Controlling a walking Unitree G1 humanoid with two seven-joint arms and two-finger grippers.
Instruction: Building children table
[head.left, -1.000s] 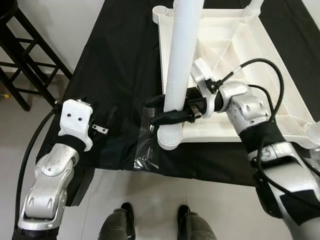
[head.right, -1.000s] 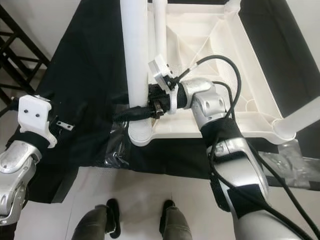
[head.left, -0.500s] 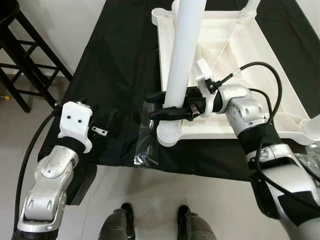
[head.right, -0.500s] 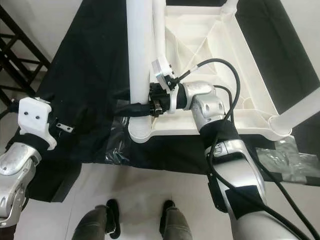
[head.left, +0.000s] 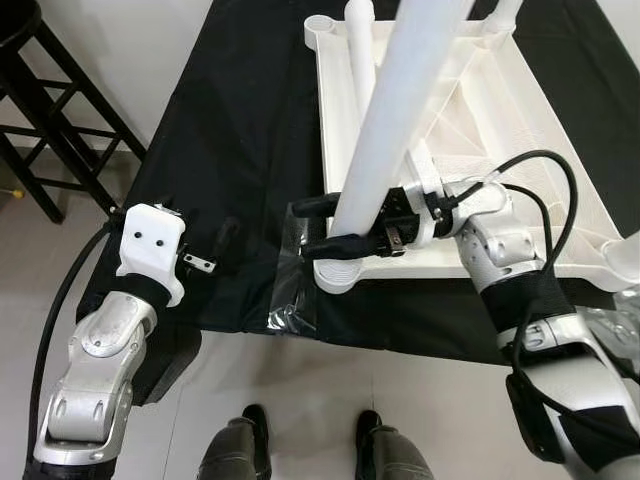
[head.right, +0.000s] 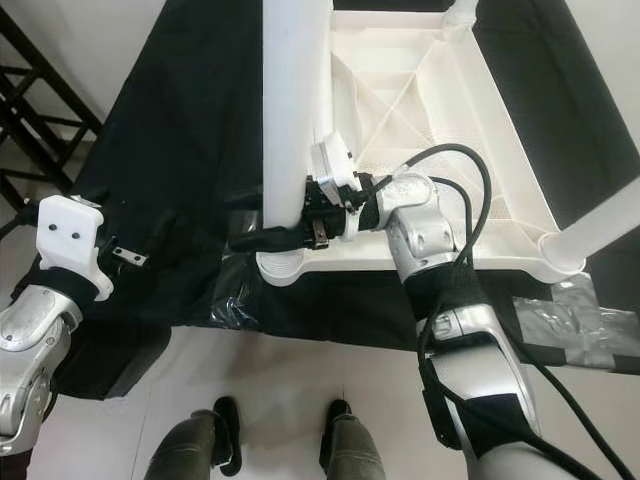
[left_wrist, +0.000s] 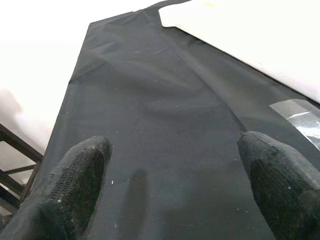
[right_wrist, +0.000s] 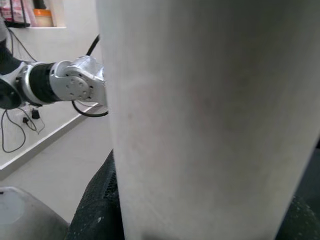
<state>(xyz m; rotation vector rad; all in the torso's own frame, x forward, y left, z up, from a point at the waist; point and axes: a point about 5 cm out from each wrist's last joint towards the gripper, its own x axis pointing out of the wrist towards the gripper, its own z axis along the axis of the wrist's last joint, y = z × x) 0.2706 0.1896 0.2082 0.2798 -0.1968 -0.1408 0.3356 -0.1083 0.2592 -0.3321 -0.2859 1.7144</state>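
Note:
The white children's table top (head.left: 325, 90) lies upside down on a black cloth. My right gripper (head.left: 326, 226) is shut on a thick white table leg (head.left: 400, 110), gripping it near the lower end, just above the round socket (head.left: 340, 272) at the front left corner. The leg leans, with its top toward the right. In the right wrist view the leg (right_wrist: 210, 115) sits close between the black fingers (right_wrist: 97, 212). My left gripper (left_wrist: 175, 170) is open over the cloth, left of the table top, holding nothing. Another leg (head.left: 358, 40) stands at the back right corner.
A black stool frame (head.left: 45, 120) stands on the floor at the left. A person's shoes (head.left: 255, 440) are near the cloth's front edge. Clear tape (head.left: 295, 300) holds the cloth below the socket, and more tape (head.right: 570, 310) lies at the right. A further leg (head.right: 600, 228) stands at the front right corner.
The leg held by my right gripper has tipped from upright to leaning right, and the right wrist has turned with it. My left arm has stayed in place.

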